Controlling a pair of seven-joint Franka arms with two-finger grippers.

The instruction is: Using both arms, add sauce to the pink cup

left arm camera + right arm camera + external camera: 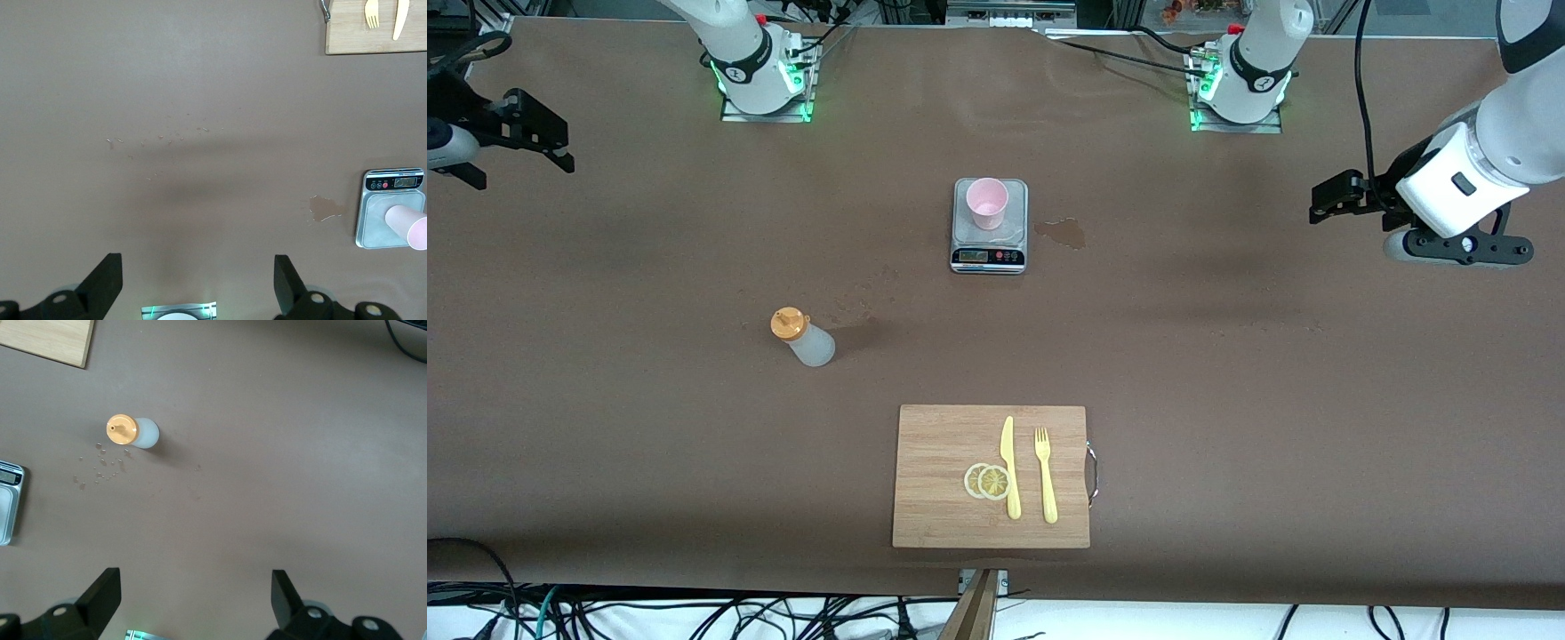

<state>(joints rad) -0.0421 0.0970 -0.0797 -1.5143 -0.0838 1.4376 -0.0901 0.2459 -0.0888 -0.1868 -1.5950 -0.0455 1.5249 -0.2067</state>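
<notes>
The pink cup (988, 203) stands upright on a grey scale (989, 258) in the middle of the table; the left wrist view shows the cup (407, 225) too. The sauce bottle (801, 336), translucent with an orange cap, stands nearer to the front camera than the scale, toward the right arm's end; it also shows in the right wrist view (132, 432). My left gripper (1323, 203) hangs open and empty over the left arm's end of the table (198, 280). My right gripper (560, 147) hangs open and empty over the right arm's end (195, 597).
A wooden cutting board (938, 444) lies near the front edge, carrying a yellow knife (1009, 467), a yellow fork (1045, 476) and two lemon slices (987, 481). A wet stain (1063, 233) marks the cloth beside the scale. Small droplets (100, 470) dot the cloth by the bottle.
</notes>
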